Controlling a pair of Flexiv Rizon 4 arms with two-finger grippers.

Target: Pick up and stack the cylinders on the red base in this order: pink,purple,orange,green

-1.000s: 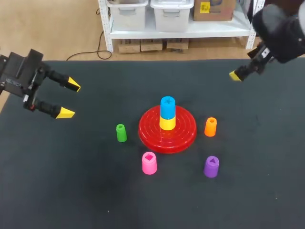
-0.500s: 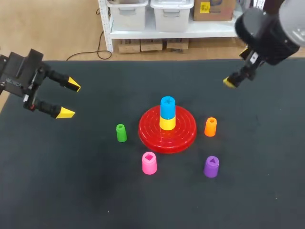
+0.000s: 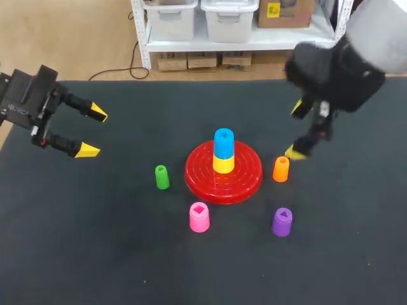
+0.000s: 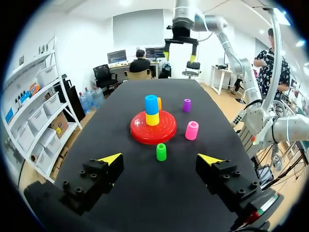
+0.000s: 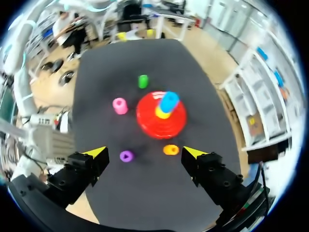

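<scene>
The red base (image 3: 245, 181) holds a yellow cylinder (image 3: 223, 164) with a blue one (image 3: 224, 142) on top. Around it on the table stand the green (image 3: 162, 176), pink (image 3: 199, 216), purple (image 3: 282, 222) and orange (image 3: 281, 169) cylinders. My right gripper (image 3: 295, 130) hangs open just behind and right of the orange cylinder, holding nothing. Its wrist view looks down on orange (image 5: 170, 150) and purple (image 5: 126, 155) between its fingers, well below them. My left gripper (image 3: 93, 132) is open and empty at the far left, with green (image 4: 161, 152) some way ahead of it.
The dark table (image 3: 95, 254) has free room in front of the cylinders and on both sides. Its back edge runs behind the base.
My right arm has swung in from the back right corner, level and towards the middle, to behind and right of the orange cylinder. The left arm and all cylinders have not moved.
</scene>
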